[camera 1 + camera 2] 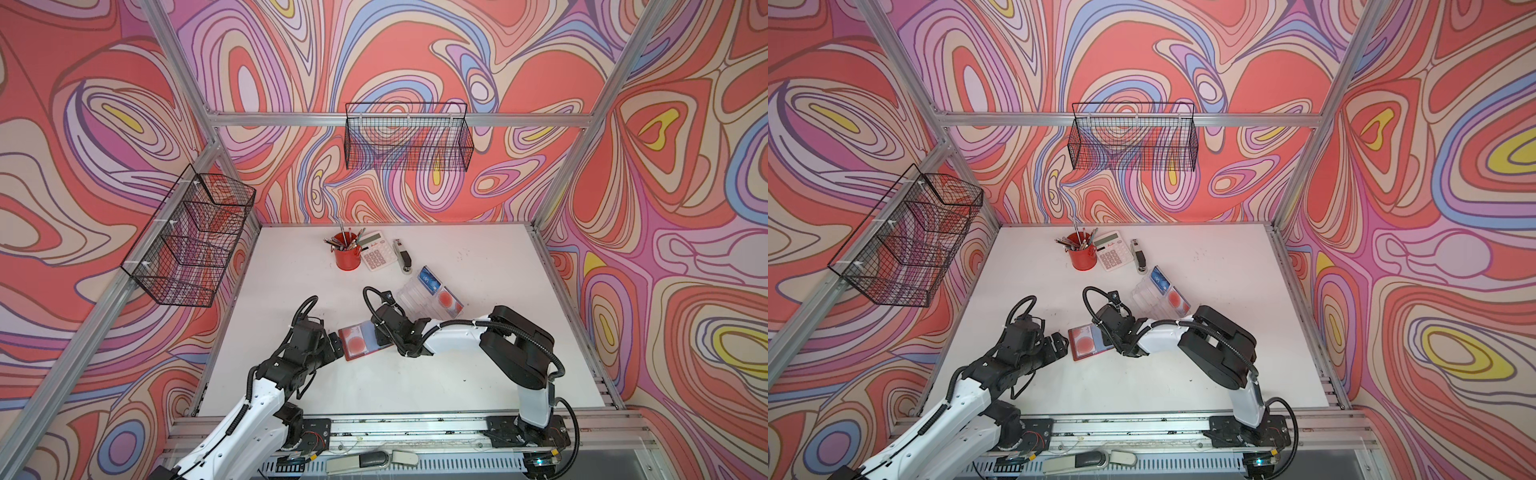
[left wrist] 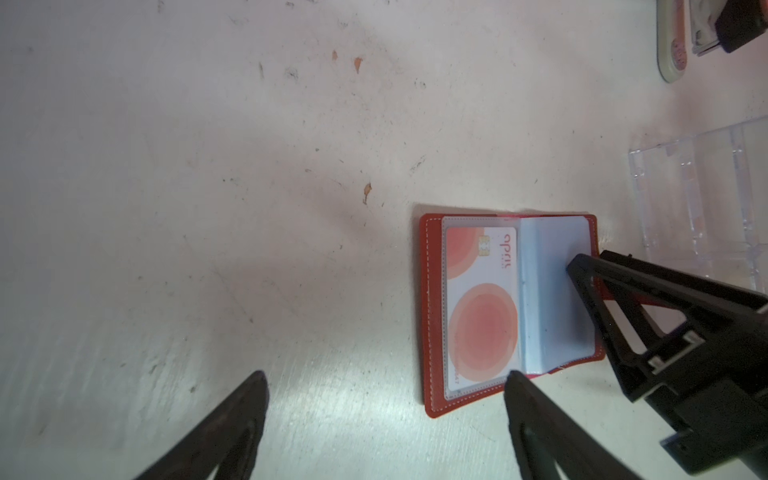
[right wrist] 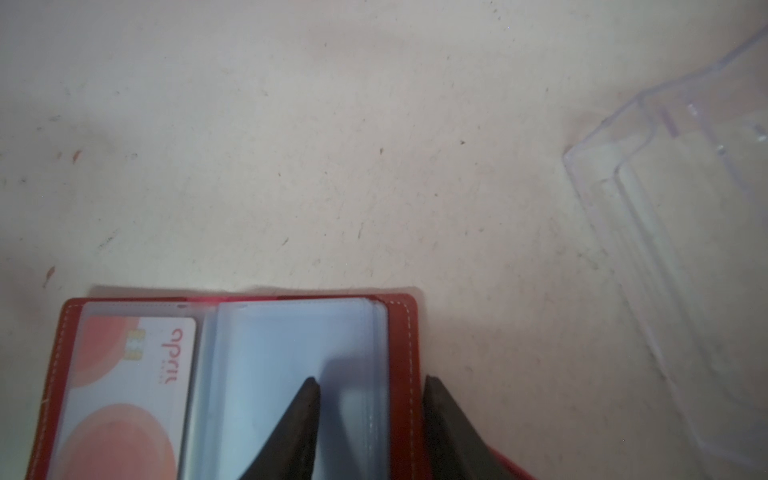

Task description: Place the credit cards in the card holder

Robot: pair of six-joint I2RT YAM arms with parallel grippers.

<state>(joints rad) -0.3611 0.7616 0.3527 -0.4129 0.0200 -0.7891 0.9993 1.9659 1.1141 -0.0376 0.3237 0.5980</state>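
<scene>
On a scuffed white table (image 1: 291, 374) with open room all round, a clear acrylic tray (image 1: 409, 297) holds a blue card (image 1: 428, 281) and a red-circled card (image 1: 448, 300). The stitched red card holder (image 2: 432, 316) lies open mid-table, with one pale card (image 2: 482, 307) in a sleeve. The right gripper (image 3: 372, 380) straddles its right edge, part open. The left gripper (image 2: 386, 376) gapes wide, empty, beside its left edge.

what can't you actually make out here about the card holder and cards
Credit cards in the clear tray: count too small in both top views.
Card holder, full extent: cut off by the right wrist view's edge.
Right gripper: touching the holder or just clear of it, unclear; its arm hides it in top views.
</scene>
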